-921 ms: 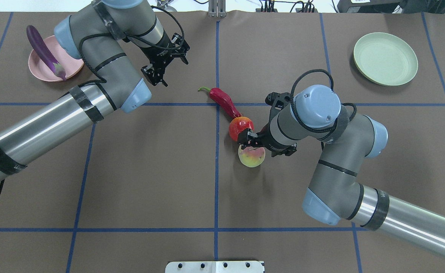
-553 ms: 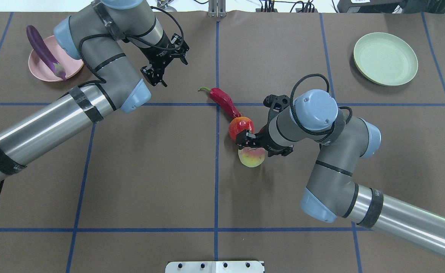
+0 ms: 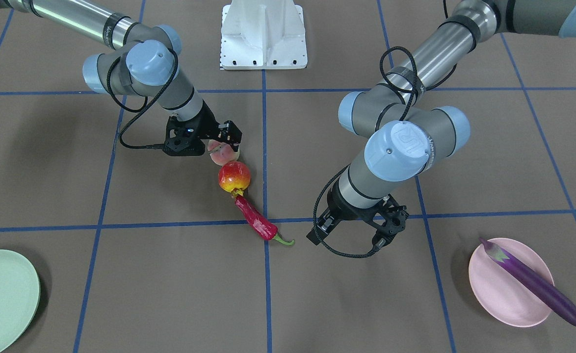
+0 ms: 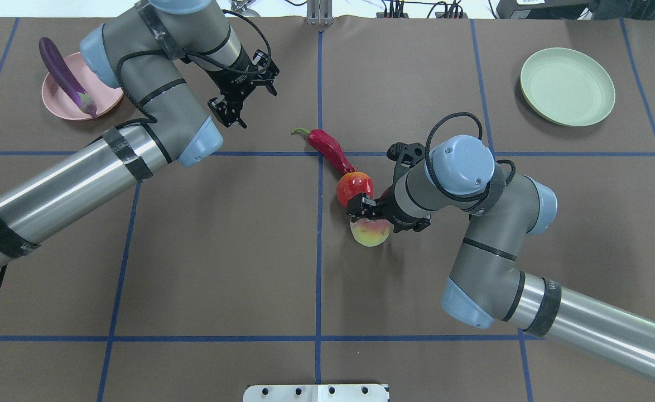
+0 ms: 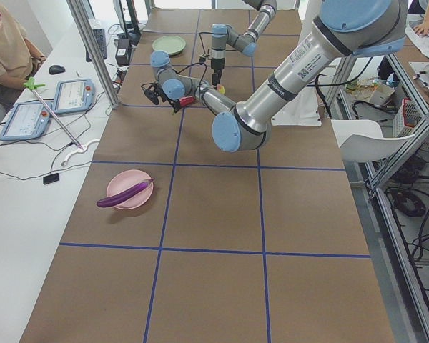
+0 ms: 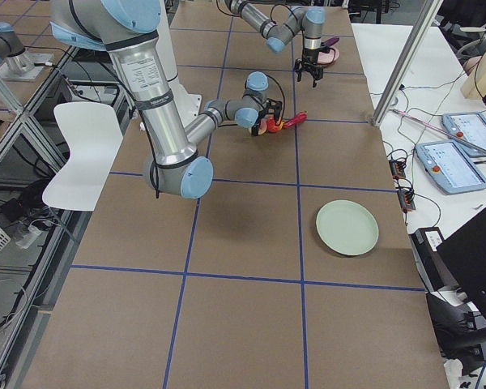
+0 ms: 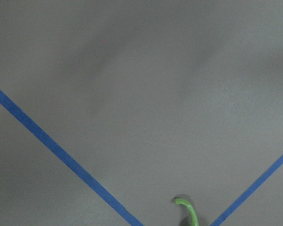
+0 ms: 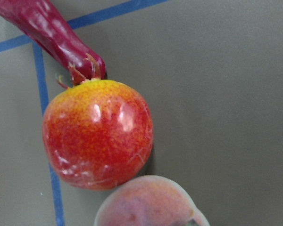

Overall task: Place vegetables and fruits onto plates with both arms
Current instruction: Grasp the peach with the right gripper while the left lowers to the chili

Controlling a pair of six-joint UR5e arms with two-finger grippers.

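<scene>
My right gripper (image 4: 364,211) is open, right over the pale peach (image 4: 369,234), its fingers astride the peach's top (image 3: 222,156). The red-and-yellow pomegranate-like fruit (image 4: 352,187) lies against the peach, its crown touching the dark red chili (image 4: 330,149). Both fruits fill the right wrist view, the round one (image 8: 98,134) above the peach (image 8: 146,202). My left gripper (image 4: 242,99) is open and empty, left of the chili's green stem (image 7: 191,214). The purple eggplant (image 4: 65,75) lies across the pink plate (image 4: 104,97). The mint green plate (image 4: 567,86) is bare.
The white base block (image 3: 263,34) stands at the robot's edge of the brown table, which is marked with blue tape lines. An operator and control tablets show beside the table in the exterior left view.
My right arm has moved down a little, bringing its gripper closer over the peach. My left arm has barely moved.
</scene>
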